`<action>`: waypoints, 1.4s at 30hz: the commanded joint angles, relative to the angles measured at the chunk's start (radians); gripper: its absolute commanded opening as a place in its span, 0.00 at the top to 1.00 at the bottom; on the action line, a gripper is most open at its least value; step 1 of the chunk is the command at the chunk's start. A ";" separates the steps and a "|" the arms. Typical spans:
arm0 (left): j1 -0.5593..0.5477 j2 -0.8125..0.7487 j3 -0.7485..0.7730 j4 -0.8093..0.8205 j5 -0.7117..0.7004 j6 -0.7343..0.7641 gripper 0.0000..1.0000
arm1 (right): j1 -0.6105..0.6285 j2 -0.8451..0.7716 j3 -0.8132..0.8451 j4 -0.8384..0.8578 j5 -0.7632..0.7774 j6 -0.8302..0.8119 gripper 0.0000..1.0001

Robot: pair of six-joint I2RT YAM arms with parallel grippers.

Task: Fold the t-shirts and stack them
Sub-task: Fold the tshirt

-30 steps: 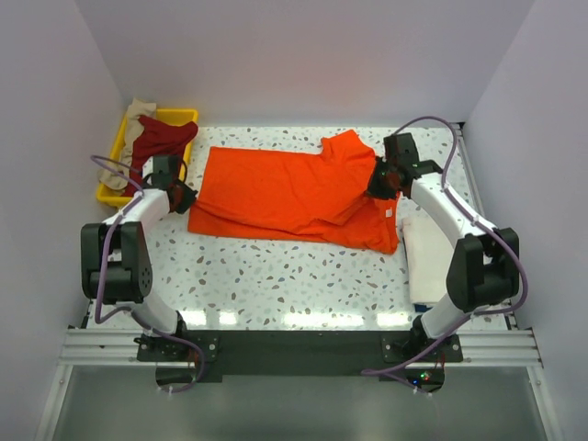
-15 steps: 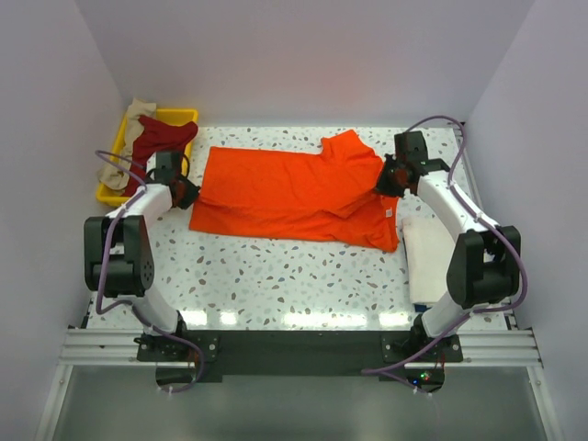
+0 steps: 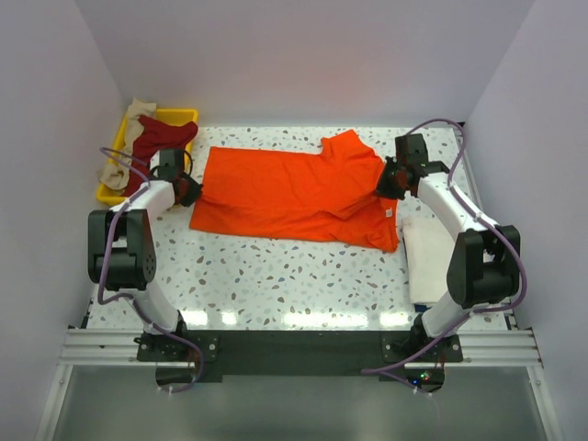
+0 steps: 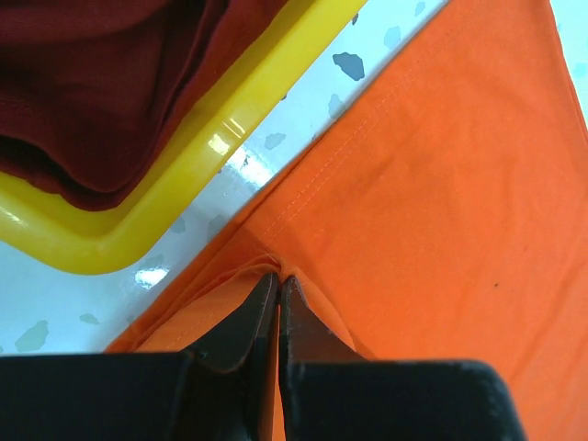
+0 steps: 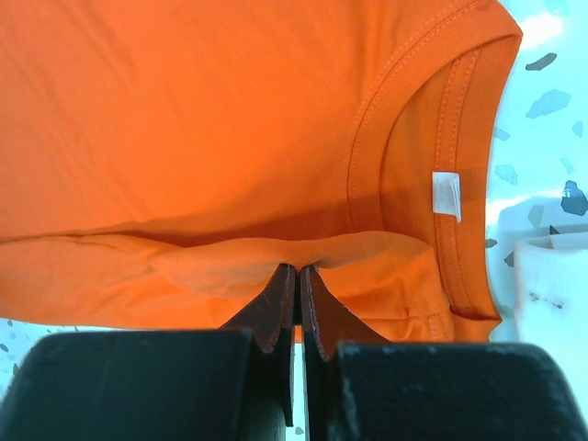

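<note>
The orange t-shirt lies across the middle of the table, one long side folded over. My left gripper is shut on its left edge; the wrist view shows the jaws pinching an orange fold. My right gripper is shut on the folded edge near the collar; the white tag shows inside the neckline. A dark red t-shirt and a beige one lie in the yellow tray. A cream-white t-shirt lies folded at the right.
The yellow tray stands at the back left, its corner close to my left gripper. The white walls close in the table on three sides. The folded cream-white shirt lies just right of the orange shirt's collar end.
Both grippers moved only slightly, holding the shirt's edges. Most of the movement came in the first half second.
</note>
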 commanded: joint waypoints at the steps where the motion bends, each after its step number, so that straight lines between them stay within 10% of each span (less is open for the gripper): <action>1: -0.006 0.004 0.046 0.033 -0.014 0.016 0.94 | -0.007 -0.001 0.030 0.038 -0.023 -0.012 1.00; 42: 0.000 0.054 0.094 0.019 -0.035 0.028 0.91 | -0.018 0.105 0.170 0.005 -0.003 -0.026 1.00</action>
